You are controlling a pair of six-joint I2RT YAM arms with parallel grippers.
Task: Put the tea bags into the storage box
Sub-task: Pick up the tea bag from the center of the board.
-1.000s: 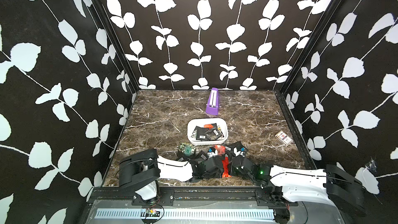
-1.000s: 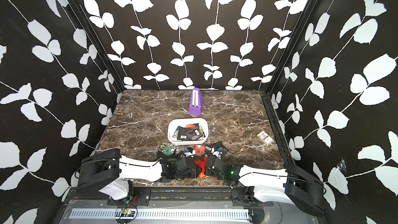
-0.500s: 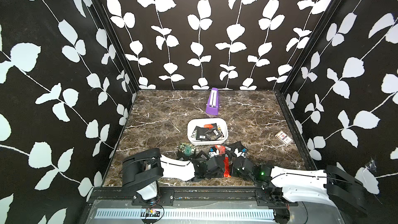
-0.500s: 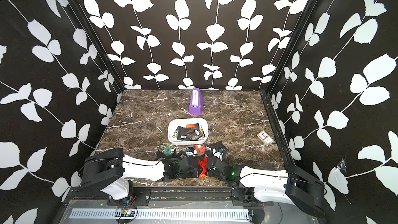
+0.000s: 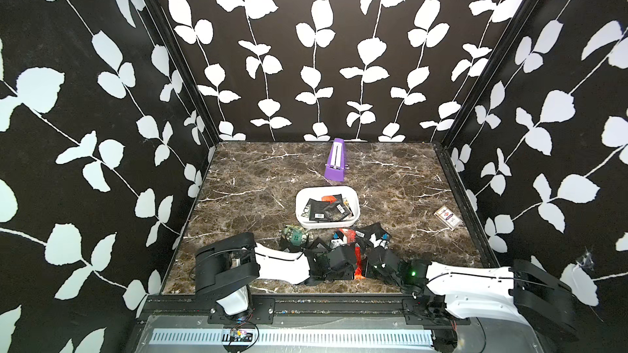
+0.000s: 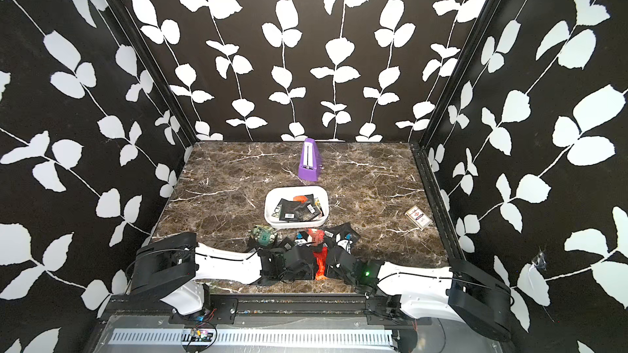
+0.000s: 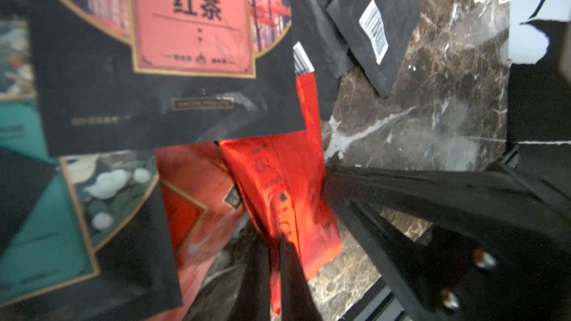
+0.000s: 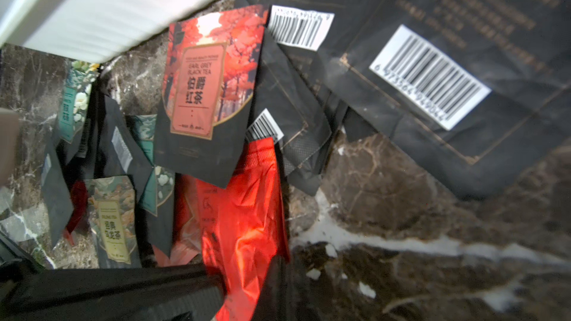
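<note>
Left gripper (image 7: pixel 273 248) clamped on red tea bag (image 5: pixel 358 260), right gripper (image 8: pixel 247 276) clamped on same bag, box (image 5: pixel 326 226) nearby, partly filled.

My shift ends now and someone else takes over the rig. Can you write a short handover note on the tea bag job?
Grippers: the left gripper is shut on the red tea bag, near the front edge of the table. The right gripper is shut, with its tip against the same bag; I cannot tell whether it grips it.
Done: the box sits mid-table with several tea bags inside.
Left: the red one and the loose pile between the box and the grippers.
</note>
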